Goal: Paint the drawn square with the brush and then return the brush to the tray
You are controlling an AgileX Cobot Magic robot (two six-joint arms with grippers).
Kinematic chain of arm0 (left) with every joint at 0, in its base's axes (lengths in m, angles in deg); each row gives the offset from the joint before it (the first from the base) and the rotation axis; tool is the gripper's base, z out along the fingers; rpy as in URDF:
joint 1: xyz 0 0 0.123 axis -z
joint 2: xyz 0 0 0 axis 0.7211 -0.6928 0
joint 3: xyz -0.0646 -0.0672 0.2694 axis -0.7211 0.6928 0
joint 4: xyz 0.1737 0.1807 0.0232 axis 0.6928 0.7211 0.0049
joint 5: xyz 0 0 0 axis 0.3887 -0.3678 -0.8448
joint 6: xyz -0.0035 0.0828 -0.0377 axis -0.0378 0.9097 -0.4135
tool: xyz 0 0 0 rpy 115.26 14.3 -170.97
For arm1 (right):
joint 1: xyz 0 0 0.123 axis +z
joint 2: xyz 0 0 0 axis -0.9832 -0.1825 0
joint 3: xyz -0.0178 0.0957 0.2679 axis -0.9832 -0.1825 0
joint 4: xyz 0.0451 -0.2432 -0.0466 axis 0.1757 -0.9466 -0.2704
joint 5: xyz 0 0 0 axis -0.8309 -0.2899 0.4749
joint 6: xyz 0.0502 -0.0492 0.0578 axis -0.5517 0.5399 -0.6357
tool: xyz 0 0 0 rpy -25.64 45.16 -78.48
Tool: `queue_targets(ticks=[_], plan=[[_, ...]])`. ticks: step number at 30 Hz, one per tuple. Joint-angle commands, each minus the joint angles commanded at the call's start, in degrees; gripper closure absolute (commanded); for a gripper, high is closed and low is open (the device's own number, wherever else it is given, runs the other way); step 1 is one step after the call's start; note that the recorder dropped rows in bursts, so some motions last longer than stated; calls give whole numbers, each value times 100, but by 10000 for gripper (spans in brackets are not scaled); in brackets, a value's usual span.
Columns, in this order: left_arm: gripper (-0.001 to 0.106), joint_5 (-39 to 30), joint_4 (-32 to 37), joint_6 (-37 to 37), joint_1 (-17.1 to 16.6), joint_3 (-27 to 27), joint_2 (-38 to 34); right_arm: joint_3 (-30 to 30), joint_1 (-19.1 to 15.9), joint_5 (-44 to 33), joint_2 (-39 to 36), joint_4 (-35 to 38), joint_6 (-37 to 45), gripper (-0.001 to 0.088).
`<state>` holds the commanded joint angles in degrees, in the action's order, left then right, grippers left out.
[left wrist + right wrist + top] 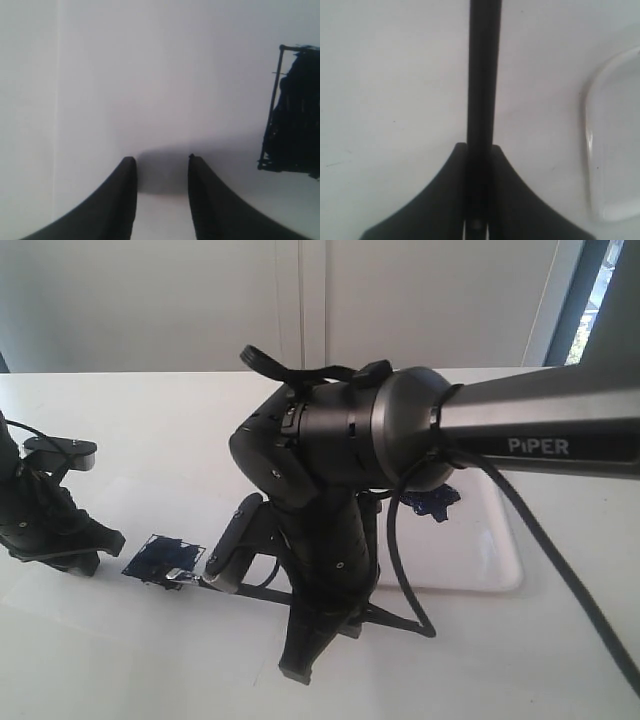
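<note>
Looming nearest, the right arm stretched over the white table. From left: the left gripper hung with jaws apart and empty beside the drawn square, largely blue-black, near the left edge. The right gripper clamped the brush, bristles at the outline. Short, light strokes should fill any gaps. The tray sat toward the right edge.

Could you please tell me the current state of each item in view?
drawn square: smeared dark blue inside.
brush: gripped, tip at the square.
tray: holds a paint blob, no brush.
left gripper: jaws open, empty.
right gripper: jaws shut on the brush.
</note>
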<state>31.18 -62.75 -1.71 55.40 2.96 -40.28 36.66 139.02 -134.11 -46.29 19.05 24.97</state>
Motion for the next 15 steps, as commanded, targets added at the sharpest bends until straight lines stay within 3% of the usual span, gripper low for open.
queue_targets(ticks=[15], plan=[[656, -11, 0, 0, 0, 0, 0, -11, 0, 0, 148, -10, 0, 868]])
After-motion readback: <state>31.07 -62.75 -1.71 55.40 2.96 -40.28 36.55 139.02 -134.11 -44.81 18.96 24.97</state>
